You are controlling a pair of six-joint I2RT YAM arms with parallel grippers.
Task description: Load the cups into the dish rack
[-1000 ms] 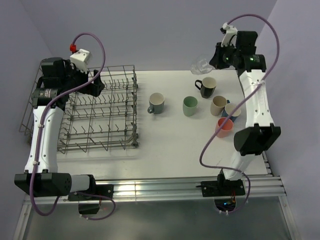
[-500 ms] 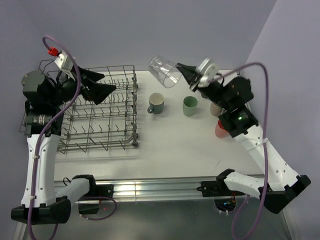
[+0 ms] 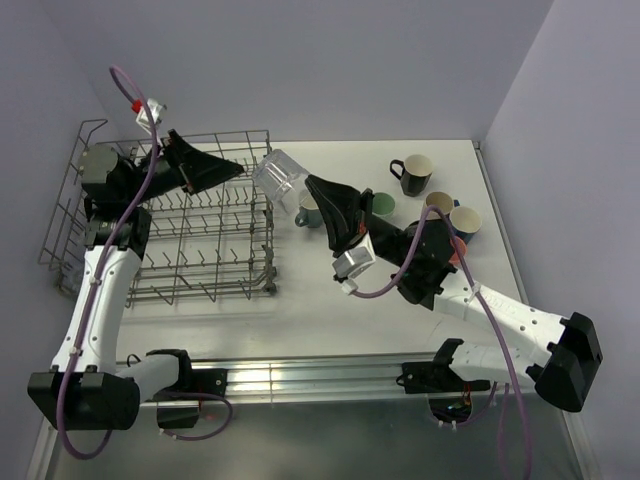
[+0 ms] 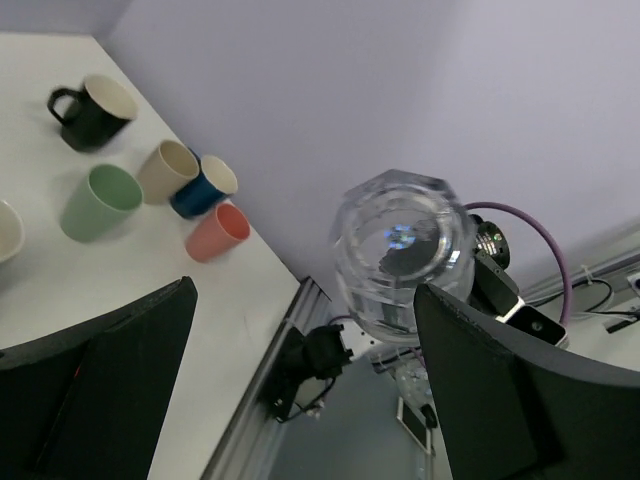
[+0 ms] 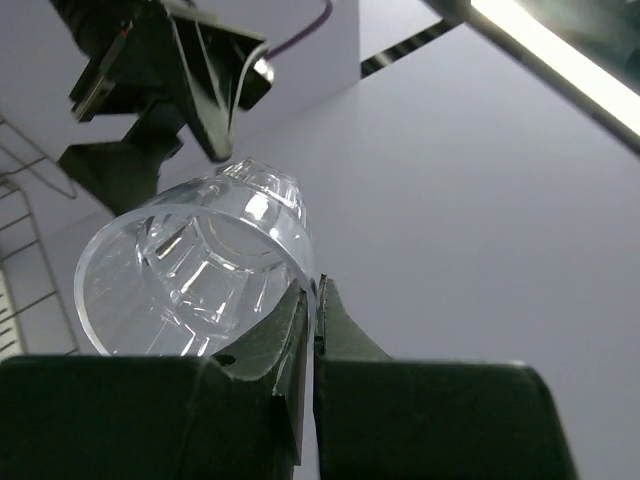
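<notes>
Top view: the clear glass tumbler [image 3: 280, 178] has been carried from the table's far right to above the dish rack's [image 3: 272, 250] far right corner. Its rim is pinched by the right gripper [image 3: 306, 186]. The left gripper [image 3: 222, 170] is spread wide, facing it, so a handover appears intended.
Left wrist view: the faceted base is presented.
Right wrist view: the wall is seen clamped and the glass is empty.

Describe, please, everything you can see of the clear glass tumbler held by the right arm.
The glass tumbler is clear and empty, with a smooth round rim and a thick faceted base. It hangs in the air, tipped on its side, near the far right corner of the dish rack in the top view, touching neither rack nor table. The right tool, shut, pinches its wall at the rim, one finger inside and one outside. Its base points toward the open left tool, which does not touch it.
</notes>
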